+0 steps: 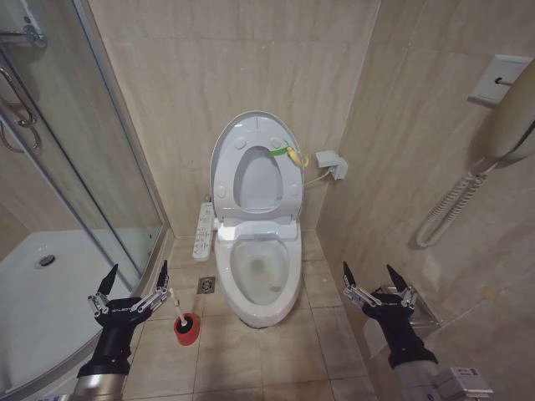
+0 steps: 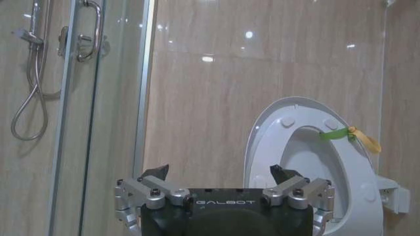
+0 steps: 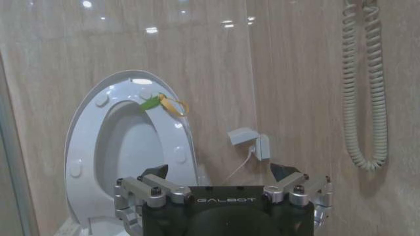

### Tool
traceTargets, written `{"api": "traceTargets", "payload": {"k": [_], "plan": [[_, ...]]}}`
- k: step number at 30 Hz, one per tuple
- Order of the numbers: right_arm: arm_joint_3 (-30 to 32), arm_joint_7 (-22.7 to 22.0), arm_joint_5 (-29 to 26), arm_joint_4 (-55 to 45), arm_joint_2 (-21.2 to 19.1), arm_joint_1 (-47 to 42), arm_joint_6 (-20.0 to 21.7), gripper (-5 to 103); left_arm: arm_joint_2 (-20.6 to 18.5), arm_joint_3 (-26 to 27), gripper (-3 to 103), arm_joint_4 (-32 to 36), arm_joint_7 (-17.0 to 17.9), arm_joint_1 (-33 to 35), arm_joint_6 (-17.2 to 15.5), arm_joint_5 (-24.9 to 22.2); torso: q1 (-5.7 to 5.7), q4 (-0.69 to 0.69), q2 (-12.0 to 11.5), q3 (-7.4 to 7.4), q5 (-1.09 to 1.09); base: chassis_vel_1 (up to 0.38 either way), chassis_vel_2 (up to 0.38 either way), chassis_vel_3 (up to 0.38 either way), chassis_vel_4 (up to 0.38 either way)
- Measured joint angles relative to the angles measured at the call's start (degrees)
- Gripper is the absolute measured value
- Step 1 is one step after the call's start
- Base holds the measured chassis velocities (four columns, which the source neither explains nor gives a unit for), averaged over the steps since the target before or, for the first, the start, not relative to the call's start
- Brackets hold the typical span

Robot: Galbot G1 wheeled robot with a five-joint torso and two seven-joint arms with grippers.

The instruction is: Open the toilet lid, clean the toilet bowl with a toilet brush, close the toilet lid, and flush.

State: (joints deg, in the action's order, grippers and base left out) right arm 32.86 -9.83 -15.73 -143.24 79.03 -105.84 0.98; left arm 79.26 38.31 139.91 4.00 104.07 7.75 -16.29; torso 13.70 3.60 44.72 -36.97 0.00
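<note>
The toilet lid [image 1: 257,180] stands raised against the back wall, with the ring seat [image 1: 251,129] up in front of it and a green-and-yellow tag [image 1: 288,154] at the top edge. Below them the toilet bowl [image 1: 261,271] lies uncovered. The toilet brush [image 1: 176,305] stands in its red holder [image 1: 187,329] on the floor, left of the bowl. My left gripper [image 1: 138,269] hovers open just left of the brush handle. To the right of the bowl my right gripper [image 1: 369,270] is open and holds nothing. Both wrist views face the raised lid [image 2: 308,162] [image 3: 131,142].
A white button panel [image 1: 203,230] juts out at the bowl's left, and a floor drain [image 1: 206,285] lies beside it. A glass shower enclosure [image 1: 84,167] with a white tray [image 1: 50,284] stands to the left. A wall phone [image 1: 510,117] with a coiled cord [image 3: 357,88] hangs on the right.
</note>
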Motion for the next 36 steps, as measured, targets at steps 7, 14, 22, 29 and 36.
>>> {"api": "traceTargets", "payload": {"k": [7,14,22,29,36], "plan": [[0.0,0.0,-0.01,0.0,0.0,0.0,0.0,100,0.0,0.0,100,0.0,0.0,0.0,0.0,0.0,0.0,0.0,0.0,0.0,0.0,0.0,0.0,0.0,0.0],[0.0,0.0,-0.02,0.01,0.0,0.01,0.0,100,0.0,0.0,100,0.0,0.01,0.0,0.0,0.0,0.0,0.0,0.0,0.0,0.0,0.0,0.0,0.0,0.0],[0.0,0.0,-0.03,0.0,0.0,0.0,0.0,100,0.0,0.0,100,0.01,0.0,0.0,0.0,0.0,0.0,0.0,0.0,0.0,0.0,0.0,0.0,0.0,0.0],[0.0,0.0,-0.04,0.01,0.0,0.01,0.0,100,0.0,0.0,100,0.0,0.0,0.0,0.0,0.0,0.0,0.0,0.0,0.0,0.0,0.0,0.0,0.0,0.0],[0.0,0.0,-0.04,0.01,-0.01,0.0,0.0,100,0.0,0.0,100,0.0,0.0,0.0,0.0,0.0,0.0,0.0,0.0,0.0,0.0,0.0,0.0,0.0,0.0]]}}
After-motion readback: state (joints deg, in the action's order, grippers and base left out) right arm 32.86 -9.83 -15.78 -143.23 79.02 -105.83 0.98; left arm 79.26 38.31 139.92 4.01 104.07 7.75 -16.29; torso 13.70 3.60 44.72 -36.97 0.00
